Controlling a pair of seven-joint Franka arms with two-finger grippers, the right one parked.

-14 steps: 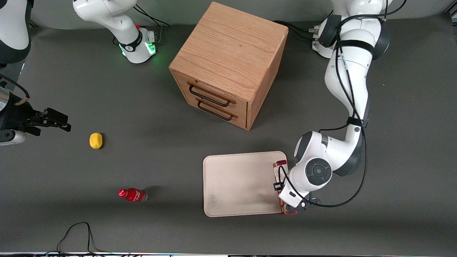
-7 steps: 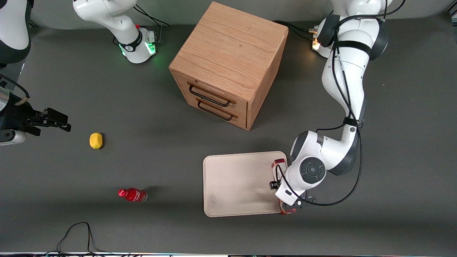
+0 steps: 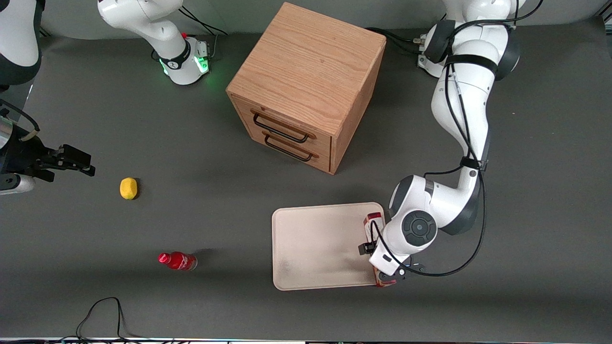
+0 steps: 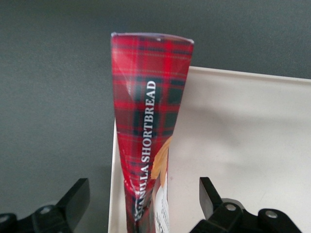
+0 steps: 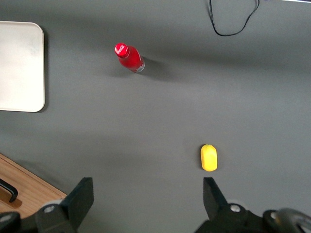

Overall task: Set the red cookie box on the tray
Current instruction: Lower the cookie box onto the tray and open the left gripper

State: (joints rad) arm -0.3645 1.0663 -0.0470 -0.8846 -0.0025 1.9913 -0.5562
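Note:
The red cookie box (image 3: pixel 373 220), a long slim plaid carton, lies along the rim of the cream tray (image 3: pixel 315 246) at the tray's edge toward the working arm's end. My left gripper (image 3: pixel 382 254) hangs right above the box's middle, and the wrist hides most of the box in the front view. In the left wrist view the gripper (image 4: pixel 143 190) is open. Its black fingers (image 4: pixel 77 194) stand well clear on either side of the box (image 4: pixel 146 116). The box's narrow lettered side faces up, over the tray's rim (image 4: pixel 112 194).
A wooden drawer cabinet (image 3: pixel 306 83) stands farther from the front camera than the tray. A small red bottle (image 3: pixel 178 261) and a yellow lemon (image 3: pixel 128 188) lie toward the parked arm's end of the table. A black cable (image 3: pixel 103 313) loops near the front edge.
From one second ago to half a second ago the left arm and the box shifted slightly toward the tray's middle. Since then almost nothing has moved.

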